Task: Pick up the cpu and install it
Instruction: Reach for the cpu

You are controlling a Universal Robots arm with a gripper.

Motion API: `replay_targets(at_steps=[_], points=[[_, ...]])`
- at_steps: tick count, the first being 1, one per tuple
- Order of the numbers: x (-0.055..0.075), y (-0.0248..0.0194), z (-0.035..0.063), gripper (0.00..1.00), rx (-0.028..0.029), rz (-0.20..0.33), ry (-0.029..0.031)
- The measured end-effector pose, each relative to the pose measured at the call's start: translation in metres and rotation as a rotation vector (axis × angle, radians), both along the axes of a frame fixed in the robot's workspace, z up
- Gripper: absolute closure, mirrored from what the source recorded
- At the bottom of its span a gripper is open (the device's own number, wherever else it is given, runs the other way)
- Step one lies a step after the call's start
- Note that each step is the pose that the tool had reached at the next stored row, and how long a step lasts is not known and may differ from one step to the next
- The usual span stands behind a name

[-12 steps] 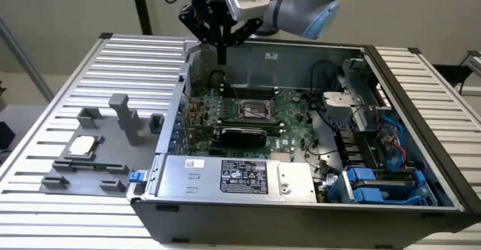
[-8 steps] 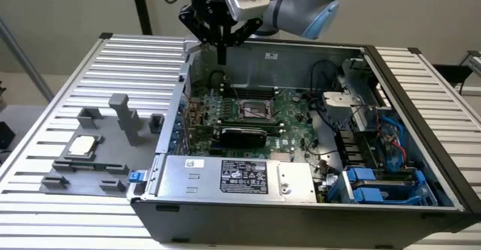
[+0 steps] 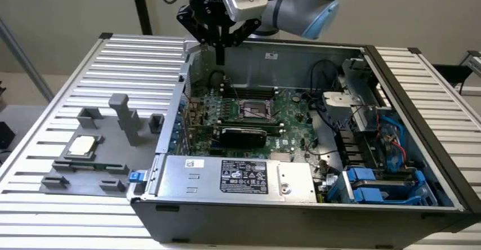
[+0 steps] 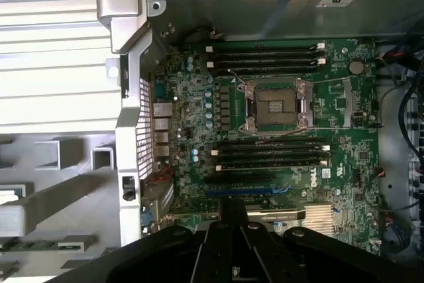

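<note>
Computer case (image 3: 301,222), lid off, sits under my claw (image 3: 221,58), which hangs clenched and empty above the motherboard socket (image 4: 277,105). Well apart from my claw, outside the case on the grey fixture (image 3: 109,151), the cpu (image 3: 83,143) lies flat, top up. It is square, with no long axis, and its markings are too small to read.

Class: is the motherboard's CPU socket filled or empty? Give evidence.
Empty: the socket shows bare dark contacts; the cpu lies on the grey fixture outside the case.

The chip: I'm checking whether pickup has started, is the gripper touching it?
Apart. The exterior view shows the gripper above the computer case, with the chip far off on the grey tray.
</note>
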State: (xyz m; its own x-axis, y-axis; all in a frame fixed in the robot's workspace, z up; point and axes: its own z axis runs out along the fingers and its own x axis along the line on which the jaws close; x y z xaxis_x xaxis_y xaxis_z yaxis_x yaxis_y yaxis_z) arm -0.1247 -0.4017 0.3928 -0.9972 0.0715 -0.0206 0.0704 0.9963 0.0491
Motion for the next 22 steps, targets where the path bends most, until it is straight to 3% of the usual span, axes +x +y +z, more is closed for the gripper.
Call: replay_targets(at_steps=[5, 9, 14, 22], points=[[-0.02, -0.0129, -0.0001, 0.89, 0.0008, 0.0, -0.0001], [-0.038, -0.019, -0.0002, 0.89, 0.001, 0.0, -0.0001], [-0.061, -0.0232, -0.0003, 0.89, 0.001, 0.0, -0.0001], [-0.097, -0.0265, -0.0006, 0.89, 0.0009, 0.0, -0.0001]])
